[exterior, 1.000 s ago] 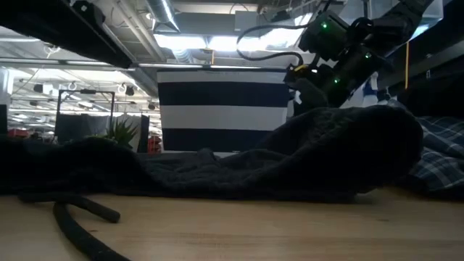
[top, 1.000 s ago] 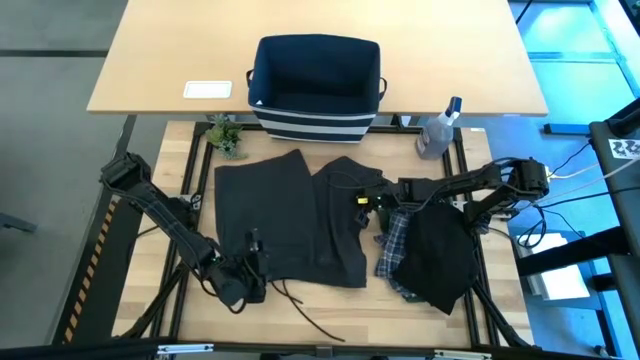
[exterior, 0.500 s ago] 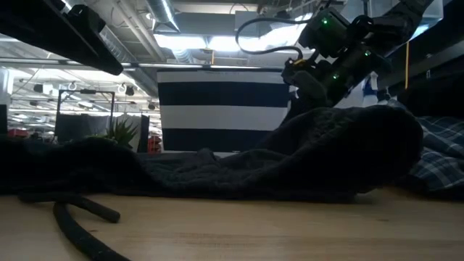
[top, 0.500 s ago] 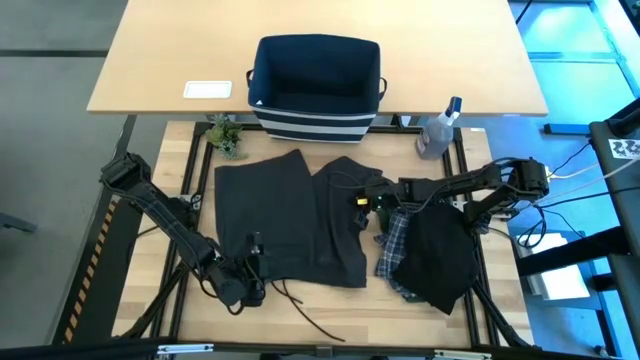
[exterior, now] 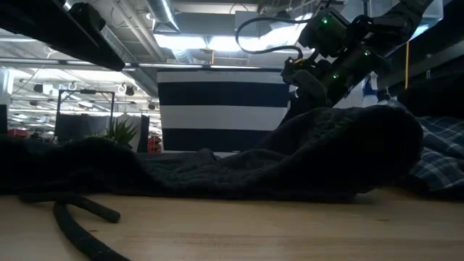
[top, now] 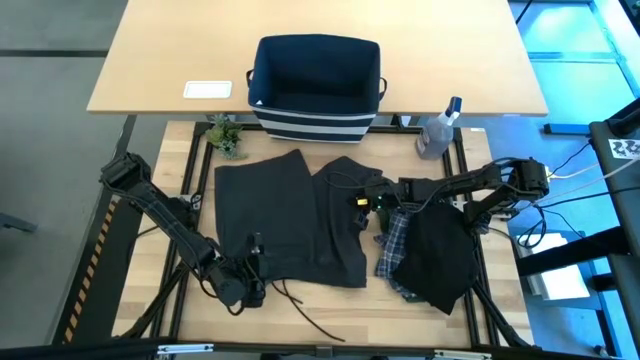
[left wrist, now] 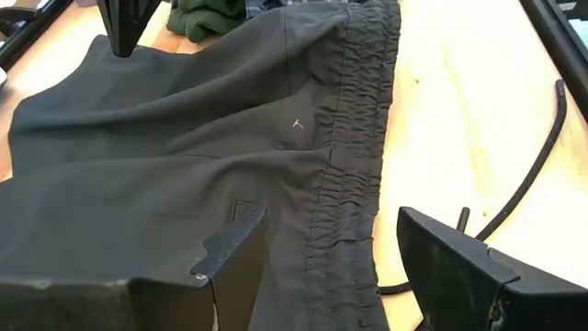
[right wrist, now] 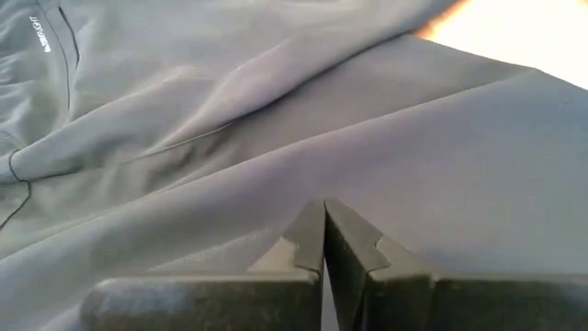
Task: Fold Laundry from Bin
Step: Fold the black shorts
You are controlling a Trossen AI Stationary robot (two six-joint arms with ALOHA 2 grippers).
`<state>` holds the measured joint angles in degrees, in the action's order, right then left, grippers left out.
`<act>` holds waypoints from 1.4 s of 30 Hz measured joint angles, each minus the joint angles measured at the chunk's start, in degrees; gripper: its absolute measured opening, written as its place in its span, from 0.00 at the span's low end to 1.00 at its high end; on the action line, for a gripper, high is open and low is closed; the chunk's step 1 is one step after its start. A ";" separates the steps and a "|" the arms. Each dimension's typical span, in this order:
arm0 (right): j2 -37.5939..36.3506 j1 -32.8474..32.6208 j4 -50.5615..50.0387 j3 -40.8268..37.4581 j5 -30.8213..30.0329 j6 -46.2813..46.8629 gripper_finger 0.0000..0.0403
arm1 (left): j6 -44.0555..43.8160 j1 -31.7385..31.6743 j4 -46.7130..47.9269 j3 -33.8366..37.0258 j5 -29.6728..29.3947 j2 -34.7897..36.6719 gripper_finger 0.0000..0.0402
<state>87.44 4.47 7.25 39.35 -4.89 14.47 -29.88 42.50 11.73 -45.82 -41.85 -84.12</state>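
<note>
Lying spread on the slatted wooden table point(top: 190, 140), the dark olive-green garment point(top: 290, 215) occupies the middle of the surface, its long axis running from the near edge toward the bin point(top: 316, 72), which stands past the far edge on the lighter desk point(top: 160, 50), open side up. The garment's elastic waistband point(left wrist: 354, 138) lies toward the near-left corner, with a dark drawstring point(top: 315, 318) trailing onto bare wood beside it. To the right, the black garment point(top: 440, 255) is heaped over the blue-and-white plaid shirt point(top: 393, 245); both sit close to the table's right edge, the heap reaching nearly to the near edge.

The left gripper point(top: 250, 270) is low at the near-left corner of the olive garment, fingers partly open, straddling the waistband without pinching it; the left wrist view shows cloth between and ahead of the fingers. The right gripper point(top: 375, 203) is at the olive garment's right side, next to the plaid shirt, fingers pressed together; the right wrist view shows smooth dark cloth directly ahead, nothing visibly pinched.

Open room: a strip of bare wood along the near edge and a band at the far edge. A small plant point(top: 226, 135) stands at the far-left corner, a clear spray bottle point(top: 438, 130) at the far-right corner.
</note>
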 joint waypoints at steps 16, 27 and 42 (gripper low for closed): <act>0.00 0.04 0.39 0.00 -0.05 -1.47 0.02 | 0.41 -4.42 -14.69 -0.02 -3.22 -1.44 0.58; 0.00 0.04 0.41 0.02 -0.18 -2.79 0.02 | 0.92 -14.04 -24.57 -0.02 11.98 -11.04 0.58; -0.02 0.09 -12.16 1.69 -9.89 -1.45 0.02 | 3.04 -15.82 -28.19 -0.04 25.34 -22.35 0.58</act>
<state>87.42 4.56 -4.91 41.04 -14.77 13.02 -26.84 26.68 -16.47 -45.87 -16.50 -106.46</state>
